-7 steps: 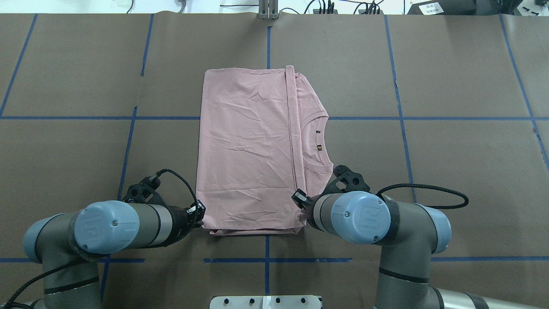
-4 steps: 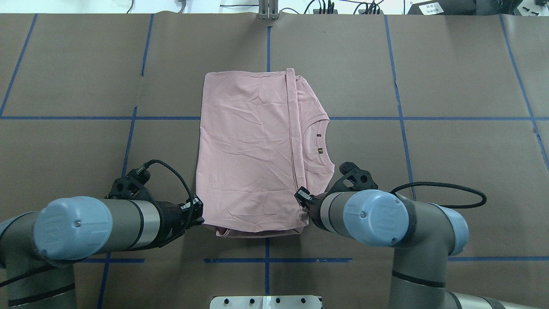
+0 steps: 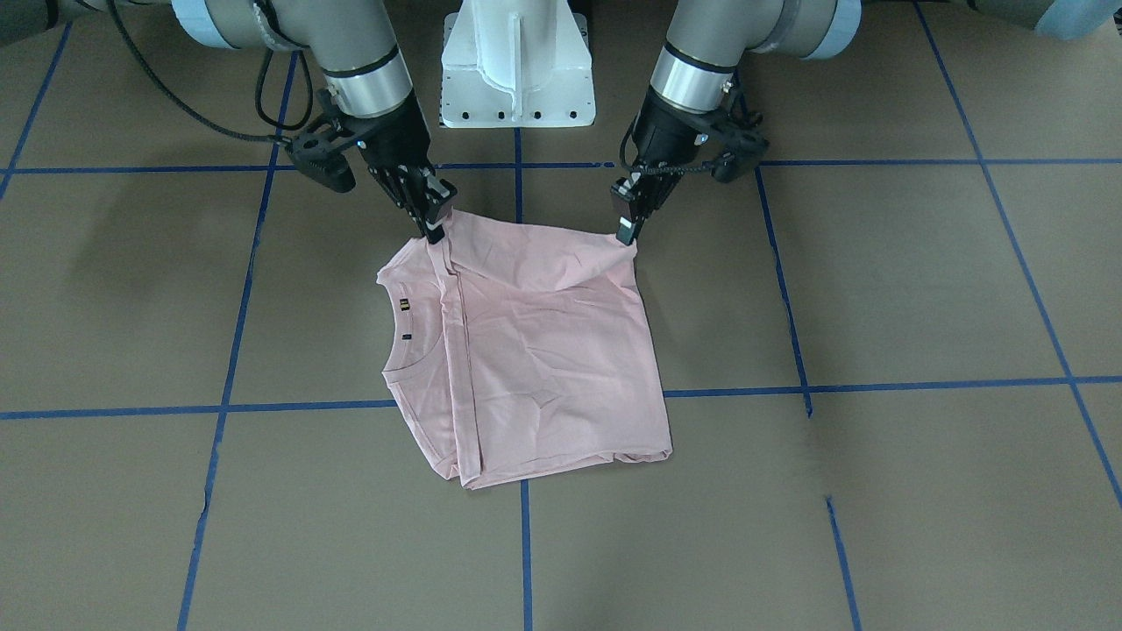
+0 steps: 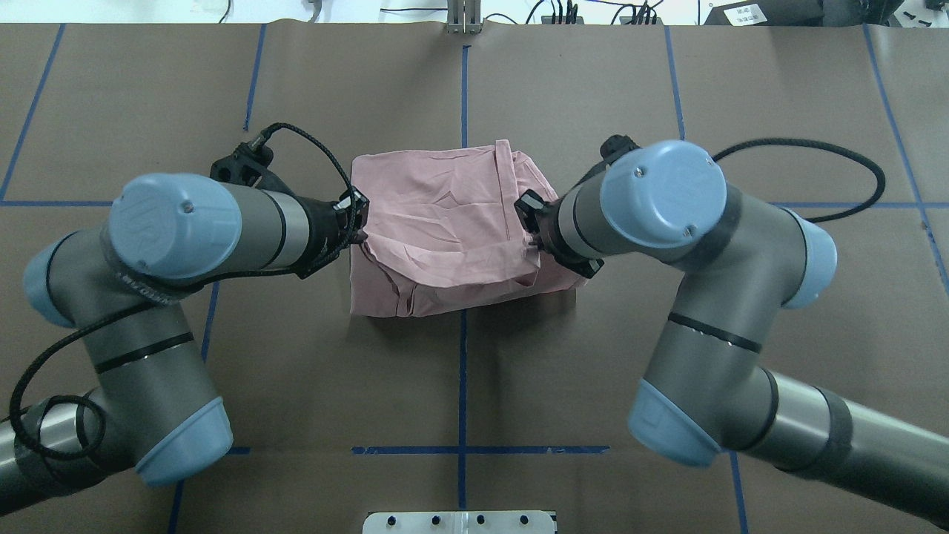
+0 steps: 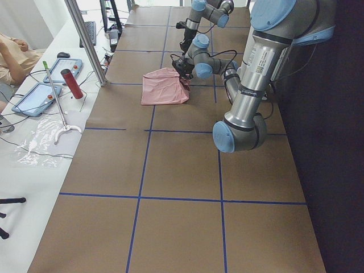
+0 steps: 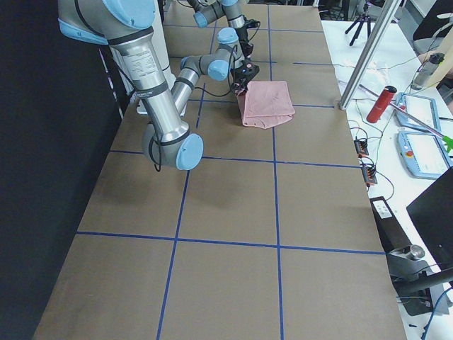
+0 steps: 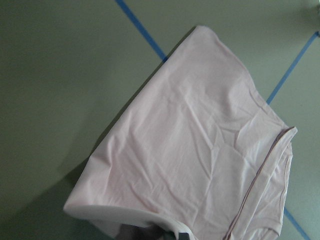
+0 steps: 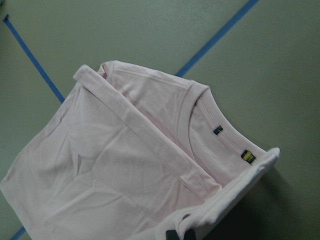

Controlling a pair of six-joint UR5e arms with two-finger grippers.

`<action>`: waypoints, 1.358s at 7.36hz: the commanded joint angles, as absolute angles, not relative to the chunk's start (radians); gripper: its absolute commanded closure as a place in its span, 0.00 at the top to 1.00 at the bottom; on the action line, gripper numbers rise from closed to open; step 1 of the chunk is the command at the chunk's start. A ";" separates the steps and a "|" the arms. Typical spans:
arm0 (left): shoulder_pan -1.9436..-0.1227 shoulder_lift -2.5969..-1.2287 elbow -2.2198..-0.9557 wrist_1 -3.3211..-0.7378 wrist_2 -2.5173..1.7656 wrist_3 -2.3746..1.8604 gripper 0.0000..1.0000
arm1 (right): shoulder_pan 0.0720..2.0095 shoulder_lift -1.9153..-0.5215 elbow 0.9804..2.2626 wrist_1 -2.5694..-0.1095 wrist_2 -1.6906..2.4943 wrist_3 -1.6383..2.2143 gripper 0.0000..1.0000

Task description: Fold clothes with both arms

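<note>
Brown table point(image 4: 148, 96), blue tape lines point(image 4: 689, 200)

The pale pink T-shirt point(image 3: 543, 350) lies folded, plain side up. Its robot-side edge hangs lifted off the tabletop point(image 3: 877, 307), pinched at the corners by the left gripper point(image 3: 627, 230) and right gripper point(image 3: 432, 230).

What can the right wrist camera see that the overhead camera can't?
Only the right wrist camera shows the ribbed collar and its small yellow label; from overhead an arm hides them. Only the overhead camera shows the left arm and right arm, with the left hand and right hand pinching the raised edge. Both show the pink T-shirt and blue tape lines on the brown table.
</note>
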State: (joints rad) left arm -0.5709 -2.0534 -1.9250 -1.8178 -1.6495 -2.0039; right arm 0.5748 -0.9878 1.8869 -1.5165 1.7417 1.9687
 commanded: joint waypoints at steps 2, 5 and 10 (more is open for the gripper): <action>-0.666 -2.121 -1.799 -1.822 -1.648 -1.893 0.00 | 0.688 -0.818 1.609 -1.453 1.818 1.928 0.00; -0.672 -2.131 -1.730 -1.879 -1.644 -1.885 0.00 | 0.712 -0.796 1.502 -1.371 1.829 1.921 0.00; -0.766 -2.217 -1.299 -2.267 -1.641 -1.704 0.39 | 0.776 -0.597 0.908 -1.000 1.828 1.727 0.99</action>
